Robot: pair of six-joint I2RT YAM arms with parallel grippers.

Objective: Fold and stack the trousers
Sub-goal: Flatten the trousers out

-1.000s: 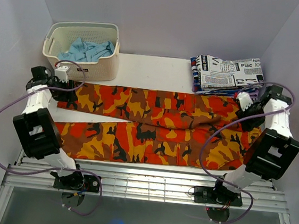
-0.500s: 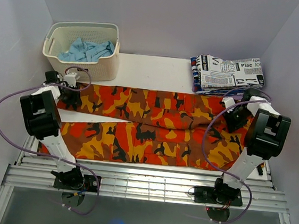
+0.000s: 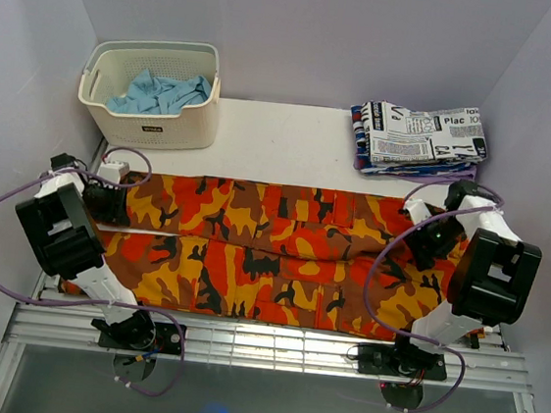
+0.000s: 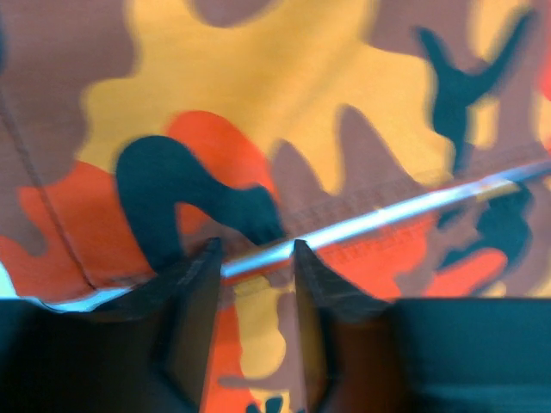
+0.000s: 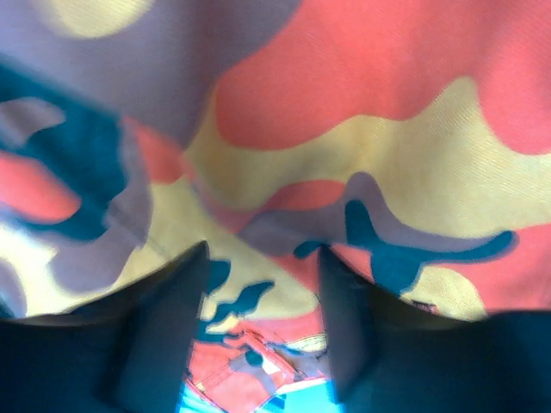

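The trousers (image 3: 270, 255) lie spread flat from 9 to 3 o'clock across the 6 o'clock half of the table (image 3: 283, 138), one leg beside the other. The left gripper (image 3: 113, 205) sits on their 9 o'clock end and the right gripper (image 3: 436, 240) on their 3 o'clock end. Each has its fingers partly apart against the cloth, and I cannot tell whether either pinches it. A basket (image 3: 154, 52) holding blue cloth (image 3: 159, 92) stands at 11 o'clock, and a folded newsprint garment (image 3: 422, 128) at 1 o'clock.
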